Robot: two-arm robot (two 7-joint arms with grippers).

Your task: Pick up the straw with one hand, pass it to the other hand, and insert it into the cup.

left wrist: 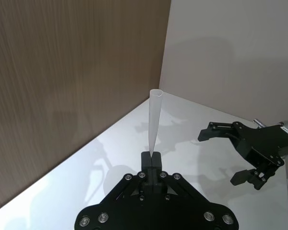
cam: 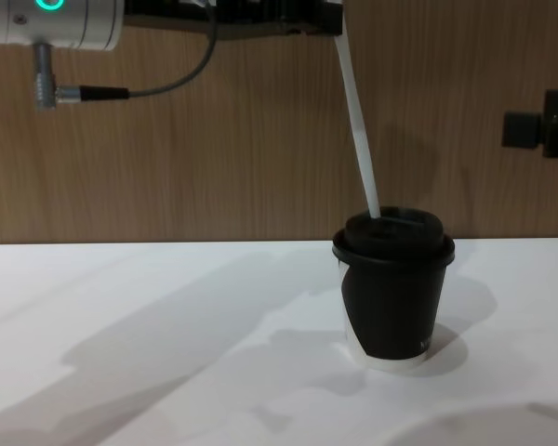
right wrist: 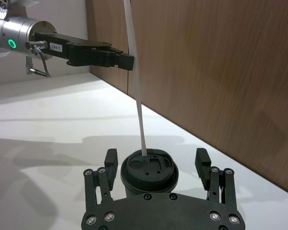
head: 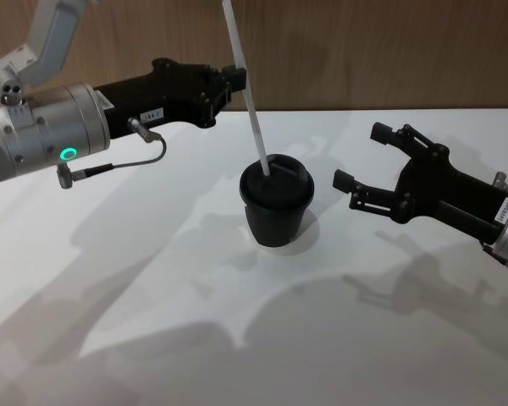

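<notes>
The black lidded cup [head: 276, 211] stands mid-table. The thin white straw [head: 247, 93] leans over it, its lower tip meeting the lid's top near the back rim. Whether the tip has entered a hole is unclear. My left gripper [head: 240, 80], with its silver wrist and green ring, is shut on the straw's upper part, above and behind the cup. In the left wrist view the fingers [left wrist: 152, 160] pinch the straw [left wrist: 155, 120]. To the cup's right my right gripper [head: 361, 156] hangs open, holding nothing. In its wrist view the cup [right wrist: 149, 172] sits between its fingers' line.
A wooden wall [head: 364, 51] runs along the back edge of the white table [head: 152, 321]. A dark cable with a metal plug [head: 93, 169] hangs from my left wrist. In the chest view the straw [cam: 358, 121] slants down to the cup [cam: 395, 297].
</notes>
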